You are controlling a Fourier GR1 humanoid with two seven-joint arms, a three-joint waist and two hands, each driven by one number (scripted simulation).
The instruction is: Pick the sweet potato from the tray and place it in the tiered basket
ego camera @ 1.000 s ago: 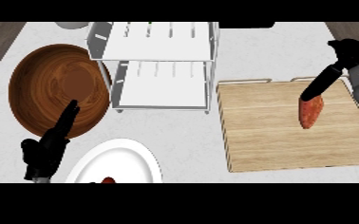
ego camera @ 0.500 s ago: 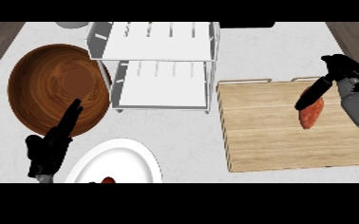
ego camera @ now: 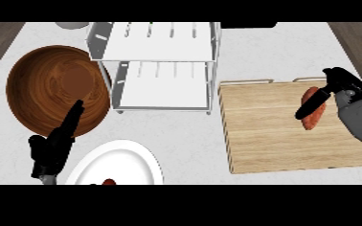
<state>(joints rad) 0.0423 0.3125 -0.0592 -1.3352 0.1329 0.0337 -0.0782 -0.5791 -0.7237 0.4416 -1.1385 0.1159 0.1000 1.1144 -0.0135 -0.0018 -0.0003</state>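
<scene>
Lowered since the earlier frame, the right hand (ego camera: 338,92) is seen with fingers (ego camera: 311,104) part-curled over the sweet potato (ego camera: 311,113), not yet gripped, on the tray (ego camera: 279,134). The potato could be rolled aside if closed off-centre. The left hand (ego camera: 51,151) is held closed.

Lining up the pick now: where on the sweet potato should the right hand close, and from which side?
Take the sweet potato across its middle, coming from above and from the right. It lies flat on the wooden tray, long axis running near to far, so its narrow width suits the right hand, already over its right edge.
</scene>
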